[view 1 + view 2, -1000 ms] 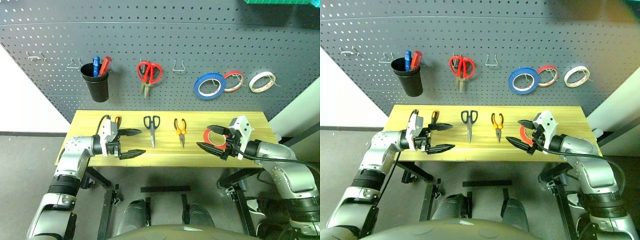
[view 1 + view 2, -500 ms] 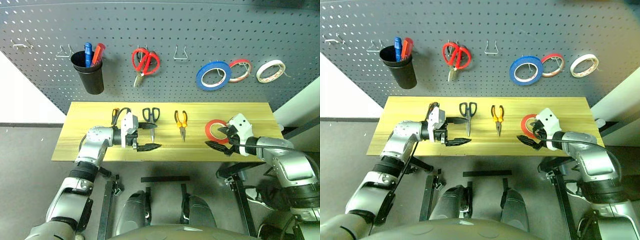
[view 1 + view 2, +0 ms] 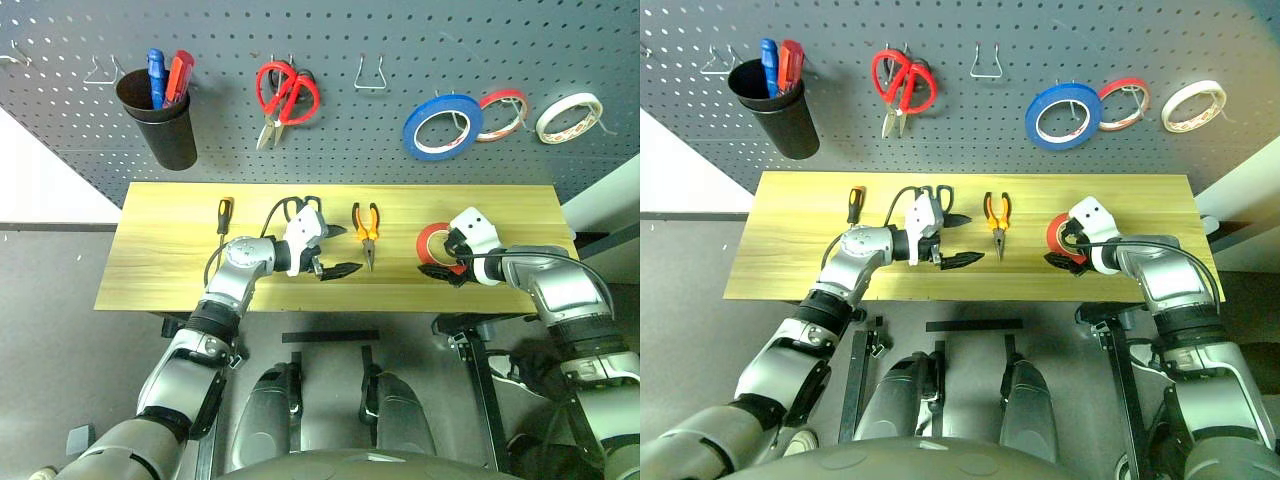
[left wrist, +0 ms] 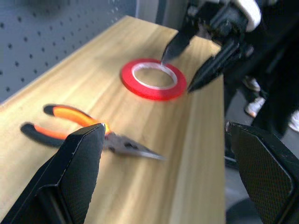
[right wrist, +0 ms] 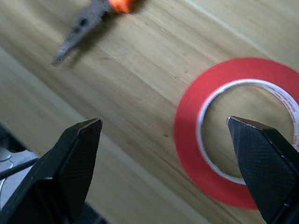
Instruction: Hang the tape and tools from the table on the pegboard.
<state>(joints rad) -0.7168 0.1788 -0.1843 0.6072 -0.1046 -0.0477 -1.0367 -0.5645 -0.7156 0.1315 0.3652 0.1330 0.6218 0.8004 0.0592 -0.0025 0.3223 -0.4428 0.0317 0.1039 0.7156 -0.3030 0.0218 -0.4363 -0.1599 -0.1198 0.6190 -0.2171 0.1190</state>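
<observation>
The red tape (image 3: 424,241) lies flat on the table (image 3: 160,270). My right gripper (image 3: 443,258) is open and angled down over the tape's near side. In the left wrist view one fingertip points into the roll's centre and the other stands outside its rim (image 4: 153,79). My left gripper (image 3: 343,250) is open, level and pointing right, between the dark scissors (image 3: 290,206) and the pliers (image 3: 365,222). It hides the scissors' blades. The screwdriver (image 3: 224,215) lies further left. The pegboard (image 3: 350,150) rises behind.
On the pegboard hang a black cup with markers (image 3: 158,115), red-handled scissors (image 3: 285,95), a blue roll (image 3: 443,125), a thin red-edged roll (image 3: 503,110) and a white roll (image 3: 570,117). One empty hook (image 3: 370,72) sits between the scissors and the blue roll, and others (image 3: 100,70) sit at the left.
The camera has tilted down. My left gripper moved right, from beside the screwdriver to past the scissors. My right gripper dropped forward over the red tape. Both stayed open.
</observation>
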